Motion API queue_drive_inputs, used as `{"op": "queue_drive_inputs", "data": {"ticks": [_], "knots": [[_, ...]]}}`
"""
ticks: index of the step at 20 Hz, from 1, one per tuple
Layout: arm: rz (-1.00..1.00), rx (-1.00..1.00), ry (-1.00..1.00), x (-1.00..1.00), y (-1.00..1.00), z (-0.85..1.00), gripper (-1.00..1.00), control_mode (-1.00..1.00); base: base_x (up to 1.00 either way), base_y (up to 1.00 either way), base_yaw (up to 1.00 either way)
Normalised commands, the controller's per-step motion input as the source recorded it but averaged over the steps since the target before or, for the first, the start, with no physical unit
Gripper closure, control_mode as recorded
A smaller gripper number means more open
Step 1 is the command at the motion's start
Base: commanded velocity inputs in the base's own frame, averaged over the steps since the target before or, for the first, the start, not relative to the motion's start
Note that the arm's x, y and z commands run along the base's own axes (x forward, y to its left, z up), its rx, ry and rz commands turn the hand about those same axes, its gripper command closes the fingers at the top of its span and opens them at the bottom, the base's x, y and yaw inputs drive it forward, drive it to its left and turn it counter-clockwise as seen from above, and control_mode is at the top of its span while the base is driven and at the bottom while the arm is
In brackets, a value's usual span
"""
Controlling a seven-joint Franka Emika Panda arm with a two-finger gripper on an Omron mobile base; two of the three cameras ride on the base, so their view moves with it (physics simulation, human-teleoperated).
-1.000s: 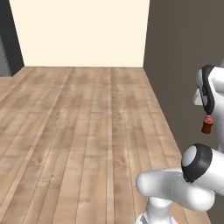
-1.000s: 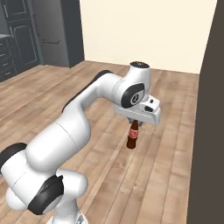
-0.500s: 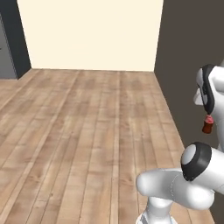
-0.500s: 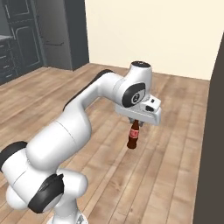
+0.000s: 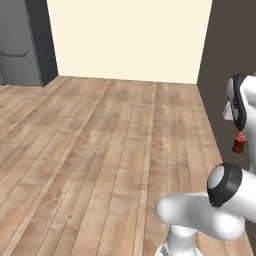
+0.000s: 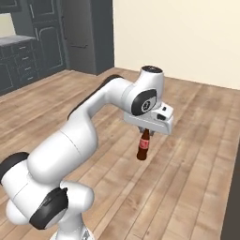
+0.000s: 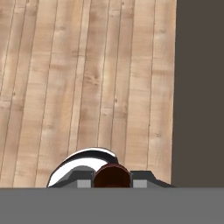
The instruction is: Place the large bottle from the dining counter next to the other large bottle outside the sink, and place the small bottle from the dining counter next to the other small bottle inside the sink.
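My end effector (image 6: 145,131) is clamped on the neck of the brown bottle (image 6: 143,147), which hangs upright above the wooden floor (image 6: 187,178). I see a dark wall (image 7: 199,87) just beside it.

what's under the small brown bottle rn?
Bare wood floor; the small brown bottle hangs upright from the pincer, clear of the floor. In the hand view its own top covers the boards directly below.

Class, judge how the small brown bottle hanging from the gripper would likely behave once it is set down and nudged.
The small brown bottle is tall with a narrow base, so it probably tips easily. Its round body would likely roll once down. The gripper pinches only the thin neck, so it may swing or slip.
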Motion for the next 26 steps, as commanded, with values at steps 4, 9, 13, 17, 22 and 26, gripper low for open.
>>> {"op": "queue_drive_inputs", "data": {"ticks": [4,9,13,17,22,26], "knots": [[0.00,0.00,0.00,0.00,0.00,0.00,1.00,1.00,0.00,0.00,0.25],[0.00,0.00,0.00,0.00,0.00,0.00,1.00,1.00,0.00,0.00,0.25],[0.00,0.00,0.00,0.00,0.00,0.00,1.00,1.00,0.00,0.00,0.25],[0.00,0.00,0.00,0.00,0.00,0.00,1.00,1.00,0.00,0.00,0.25],[0.00,0.00,0.00,0.00,0.00,0.00,1.00,1.00,0.00,0.00,0.25],[0.00,0.00,0.00,0.00,0.00,0.00,1.00,1.00,0.00,0.00,0.25]]}}
